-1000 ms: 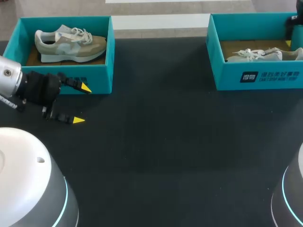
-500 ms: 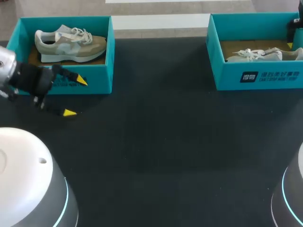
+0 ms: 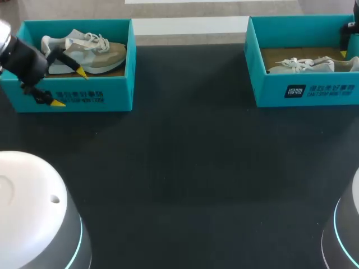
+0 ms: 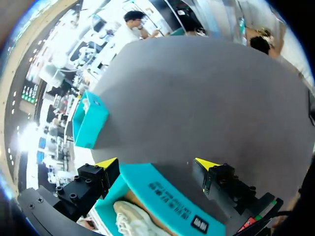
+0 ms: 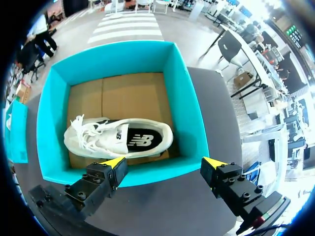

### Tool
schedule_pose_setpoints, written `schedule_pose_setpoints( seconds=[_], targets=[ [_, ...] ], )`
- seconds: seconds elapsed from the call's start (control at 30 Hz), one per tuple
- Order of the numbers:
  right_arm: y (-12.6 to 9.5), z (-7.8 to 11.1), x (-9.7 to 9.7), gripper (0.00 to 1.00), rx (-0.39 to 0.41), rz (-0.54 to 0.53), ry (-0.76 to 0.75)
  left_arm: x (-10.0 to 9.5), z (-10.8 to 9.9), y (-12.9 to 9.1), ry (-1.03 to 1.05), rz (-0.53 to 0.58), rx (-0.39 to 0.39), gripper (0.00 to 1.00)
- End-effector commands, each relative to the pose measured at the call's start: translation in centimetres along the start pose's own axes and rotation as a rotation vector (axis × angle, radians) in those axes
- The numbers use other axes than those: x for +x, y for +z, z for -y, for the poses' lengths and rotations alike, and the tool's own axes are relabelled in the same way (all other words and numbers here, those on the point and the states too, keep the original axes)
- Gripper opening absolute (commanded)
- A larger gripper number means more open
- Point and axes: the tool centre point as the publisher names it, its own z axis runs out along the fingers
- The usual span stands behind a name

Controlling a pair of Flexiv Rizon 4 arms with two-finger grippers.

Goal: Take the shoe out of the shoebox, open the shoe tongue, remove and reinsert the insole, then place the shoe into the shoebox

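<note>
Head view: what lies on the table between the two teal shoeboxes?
Nothing: in the head view, the dark table between the left shoebox and the right shoebox is bare.

My left arm (image 3: 23, 56) is matte black just behind the jaws, with a silver link (image 3: 3, 31) further back. Each finger (image 5: 96, 186) is a blocky black piece studded with round screws, capped by a bright yellow wedge tip (image 5: 114, 162). My two white domed bases (image 3: 33, 213) carry thin cyan light rings (image 3: 78, 235).
</note>
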Motion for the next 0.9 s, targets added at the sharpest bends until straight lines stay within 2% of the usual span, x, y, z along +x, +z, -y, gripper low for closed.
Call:
schedule_pose_setpoints(
  seconds=[0.03,0.13,0.23,0.9],
  targets=[
    [0.0,0.1,0.0,1.0,-0.002,-0.001,0.002,-1.2,-2.1,-2.0,0.674,-0.552,-0.264,1.0],
    [0.0,0.1,0.0,1.0,-0.002,-0.001,0.002,-1.9,-3.2,-3.2,0.709,-0.577,-0.286,1.0],
    [0.0,0.1,0.0,1.0,-0.002,-0.001,0.002,-1.7,-4.4,-3.7,0.743,-0.623,-0.372,1.0],
    [0.0,0.1,0.0,1.0,-0.002,-0.001,0.002,-1.7,-4.4,-3.7,0.743,-0.623,-0.372,1.0]
  ],
)
